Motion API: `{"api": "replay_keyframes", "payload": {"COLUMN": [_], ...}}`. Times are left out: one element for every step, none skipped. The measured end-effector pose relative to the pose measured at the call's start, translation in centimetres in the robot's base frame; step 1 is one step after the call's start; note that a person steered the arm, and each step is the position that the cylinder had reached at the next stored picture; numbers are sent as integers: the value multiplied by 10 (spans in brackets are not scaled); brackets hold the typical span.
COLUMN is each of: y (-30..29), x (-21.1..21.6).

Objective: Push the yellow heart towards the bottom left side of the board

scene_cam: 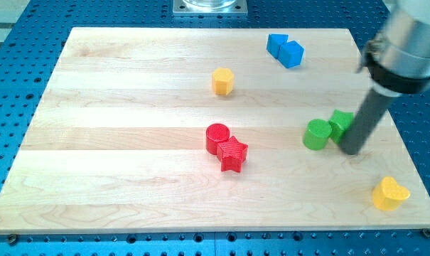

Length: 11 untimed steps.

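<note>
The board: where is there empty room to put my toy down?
The widest bare patch is the view's left side of the board, left of the yellow hexagon and the red cylinder touching the red star. The view's right is crowded: blue blocks, green blocks, my tip beside them, the yellow heart.

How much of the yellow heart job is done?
Nothing looks done yet: the yellow heart sits near the board's bottom right corner. In hand: my tip is above and to the left of the heart, apart from it, right beside the green blocks. Left: getting to the heart's right side and pushing it all the way across to the bottom left.
</note>
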<state>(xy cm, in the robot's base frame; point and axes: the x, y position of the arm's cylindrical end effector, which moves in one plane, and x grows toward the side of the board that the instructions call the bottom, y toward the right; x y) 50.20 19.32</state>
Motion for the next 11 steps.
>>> {"api": "replay_keyframes", "payload": {"y": [-27, 58, 118, 97, 55, 68, 16, -92, -180, -263, -334], "x": [3, 2, 33, 71, 84, 101, 102, 102, 101, 101, 74]}}
